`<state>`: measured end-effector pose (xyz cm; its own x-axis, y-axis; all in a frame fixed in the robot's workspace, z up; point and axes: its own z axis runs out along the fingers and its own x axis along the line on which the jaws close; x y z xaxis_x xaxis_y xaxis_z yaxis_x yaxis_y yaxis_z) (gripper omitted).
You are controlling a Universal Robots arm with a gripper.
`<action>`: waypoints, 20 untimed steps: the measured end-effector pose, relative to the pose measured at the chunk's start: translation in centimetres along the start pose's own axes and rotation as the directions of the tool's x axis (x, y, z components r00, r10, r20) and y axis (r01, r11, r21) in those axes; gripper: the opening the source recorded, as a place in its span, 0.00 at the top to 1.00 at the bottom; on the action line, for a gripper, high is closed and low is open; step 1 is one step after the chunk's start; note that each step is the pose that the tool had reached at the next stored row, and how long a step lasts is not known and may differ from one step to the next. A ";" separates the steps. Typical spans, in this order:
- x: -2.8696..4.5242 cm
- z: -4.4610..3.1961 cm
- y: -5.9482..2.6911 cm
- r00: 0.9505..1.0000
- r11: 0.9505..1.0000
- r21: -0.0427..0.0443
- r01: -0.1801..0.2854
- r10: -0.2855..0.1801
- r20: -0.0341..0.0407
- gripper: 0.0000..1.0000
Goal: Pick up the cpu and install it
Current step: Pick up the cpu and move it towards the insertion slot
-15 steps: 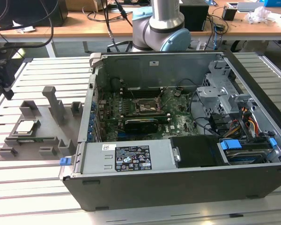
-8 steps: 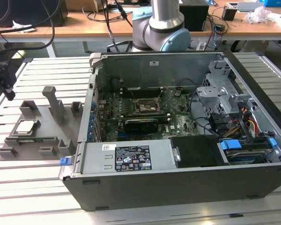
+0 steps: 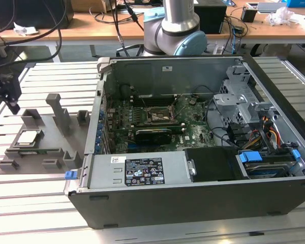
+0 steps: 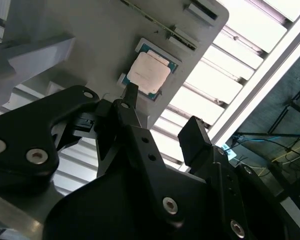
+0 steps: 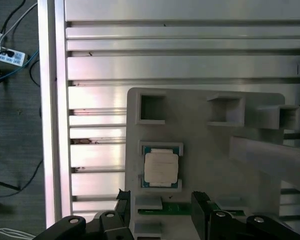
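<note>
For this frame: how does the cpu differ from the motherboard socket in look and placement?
Look: the cpu has a pale silver top; the socket is dark with a metal frame. Place: the cpu lies in the grey tray outside the case, at the exterior view's left; the socket sits on the board inside the case. Both are square and lie flat.

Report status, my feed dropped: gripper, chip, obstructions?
Gripper open, empty, hovering over the tray. Chip lying in tray, untouched. Nothing between them.
</note>
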<state>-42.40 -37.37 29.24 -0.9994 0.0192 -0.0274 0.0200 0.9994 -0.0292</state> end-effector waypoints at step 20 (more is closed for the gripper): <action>0.04 1.38 0.04 1.000 1.000 0.000 0.000 0.000 0.000 0.40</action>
<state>-42.40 -37.38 27.86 -0.9994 0.0192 -0.0275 0.0200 0.9994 -0.0292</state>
